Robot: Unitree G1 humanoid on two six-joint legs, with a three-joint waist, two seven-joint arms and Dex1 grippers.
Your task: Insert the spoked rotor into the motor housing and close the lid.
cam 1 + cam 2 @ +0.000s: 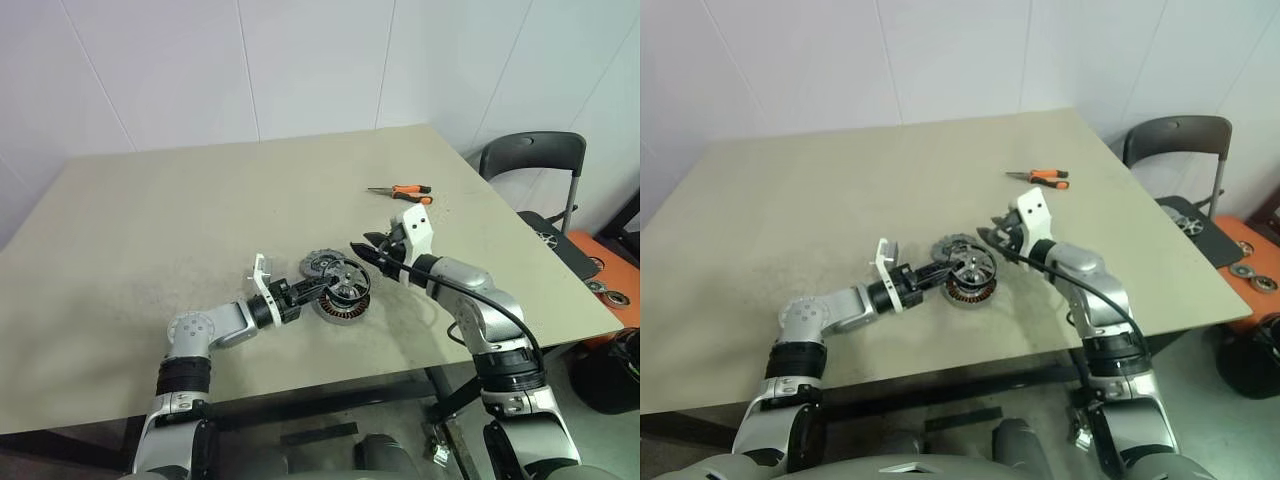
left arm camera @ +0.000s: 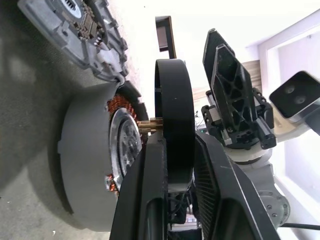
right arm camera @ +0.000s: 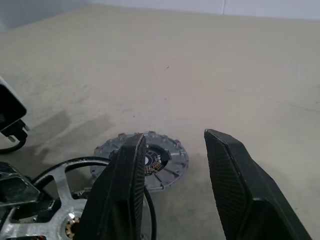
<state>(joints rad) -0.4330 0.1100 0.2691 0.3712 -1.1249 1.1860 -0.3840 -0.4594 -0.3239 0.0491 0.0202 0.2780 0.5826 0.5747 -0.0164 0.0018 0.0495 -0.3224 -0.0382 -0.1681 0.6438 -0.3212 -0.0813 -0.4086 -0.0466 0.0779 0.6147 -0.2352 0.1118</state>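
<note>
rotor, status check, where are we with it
Left gripper shut on spoked rotor, poised just above motor housing, not seated. Right gripper open, empty, close by. Lid flat on table behind housing.

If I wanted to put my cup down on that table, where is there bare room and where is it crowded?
The table is bare over its far half and the side by the left gripper. It is crowded near the front middle: the spoked rotor over the motor housing, the lid just behind, the right gripper close by. Orange-handled pliers lie toward the far right.
</note>
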